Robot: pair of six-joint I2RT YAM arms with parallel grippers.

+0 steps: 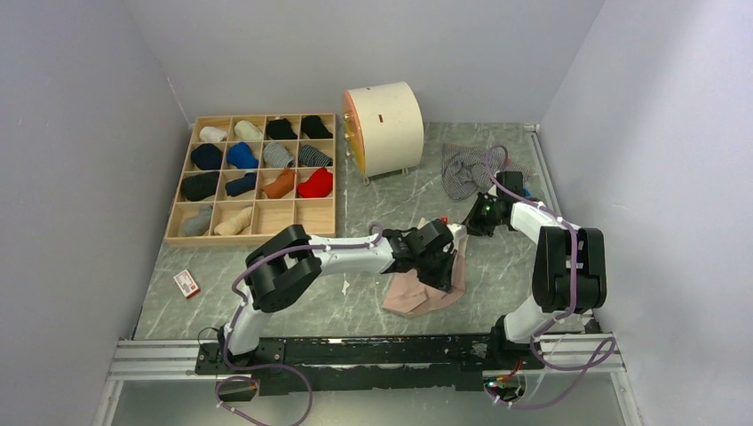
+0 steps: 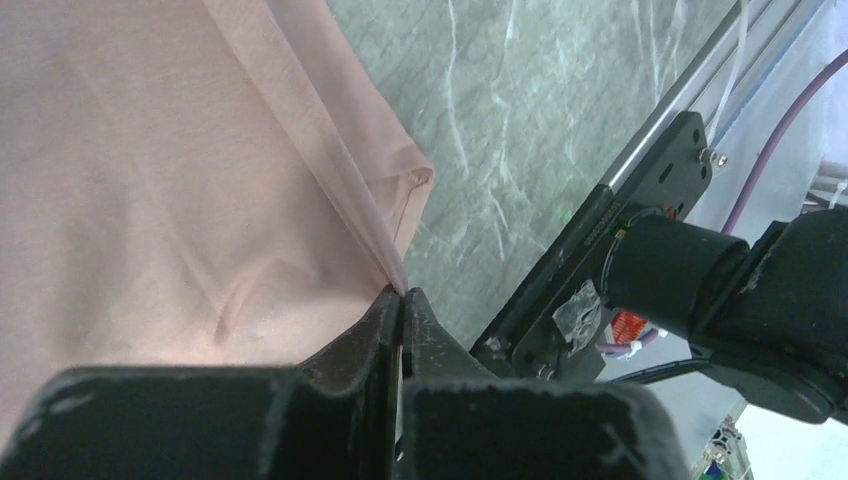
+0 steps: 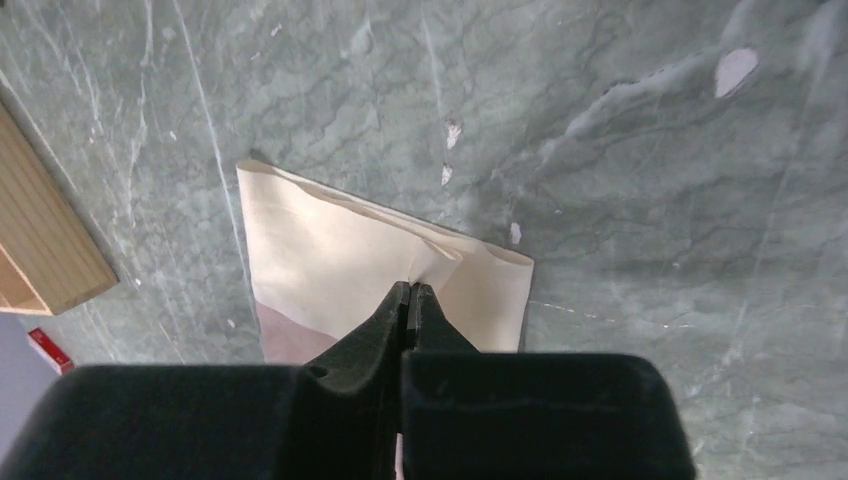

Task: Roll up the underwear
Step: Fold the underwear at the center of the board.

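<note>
The pale pink-beige underwear (image 1: 417, 295) lies crumpled on the marble table in front of the arms. My left gripper (image 1: 447, 272) is on its right part, shut on a raised fold of the pink cloth (image 2: 150, 180), which comes to a point at the fingertips (image 2: 402, 292). My right gripper (image 1: 461, 231) reaches in from the right and is shut on the far edge of the same garment, whose pale underside (image 3: 340, 250) shows lifted at the tips (image 3: 410, 287). The grey striped underwear (image 1: 463, 169) lies bunched at the back right, untouched.
A wooden compartment tray (image 1: 336, 169) holding several rolled garments stands at the back left; its corner (image 3: 40, 250) shows in the right wrist view. A cream cylinder (image 1: 384, 129) stands behind the middle. A small red-and-white box (image 1: 186, 283) lies near the left edge.
</note>
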